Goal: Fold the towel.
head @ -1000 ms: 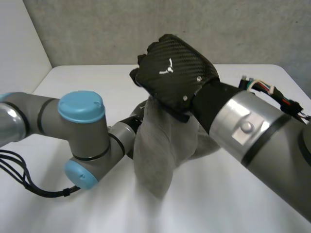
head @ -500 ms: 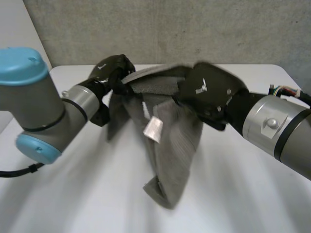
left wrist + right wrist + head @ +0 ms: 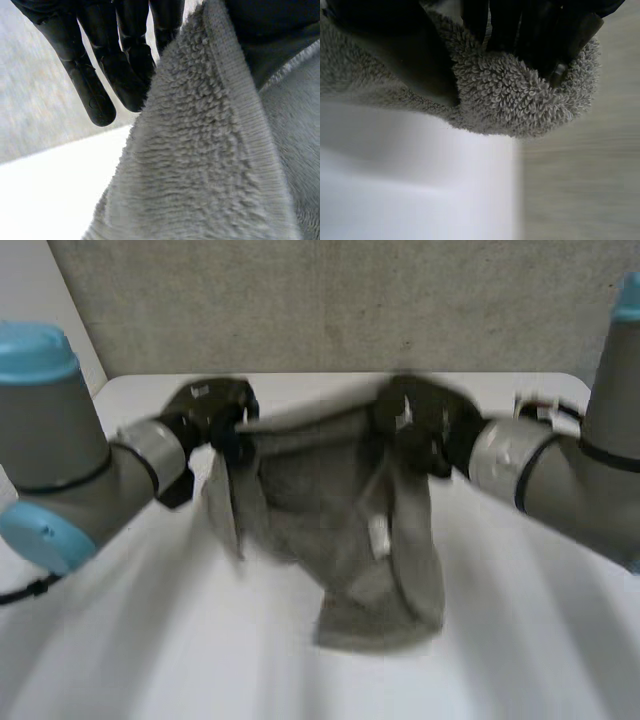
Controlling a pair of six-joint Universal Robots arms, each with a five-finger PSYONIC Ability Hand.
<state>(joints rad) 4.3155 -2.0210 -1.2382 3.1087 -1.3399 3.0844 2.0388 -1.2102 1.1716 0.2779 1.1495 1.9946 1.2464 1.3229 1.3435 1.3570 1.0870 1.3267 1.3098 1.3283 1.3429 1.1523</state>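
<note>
A grey terry towel (image 3: 330,510) hangs above the white table (image 3: 140,650), its upper edge stretched between my two hands. My left hand (image 3: 215,410) holds one end of that edge. In the left wrist view its fingers (image 3: 100,65) lie straight along the towel (image 3: 200,160) and pinch it against the thumb. The other end is bunched in my right hand (image 3: 420,420). Seen from the right wrist, that hand (image 3: 535,35) is curled round a wad of towel (image 3: 515,100). The towel's lower end sags to a crumpled tip just above or on the table.
A small white label (image 3: 378,535) shows on the hanging towel. A grey wall (image 3: 330,300) stands behind the table's far edge. Both forearms reach in from the sides over the table.
My left hand has taken hold of the towel's edge. Both hands have moved apart and away from me, pulling the bunched towel out wide between them.
</note>
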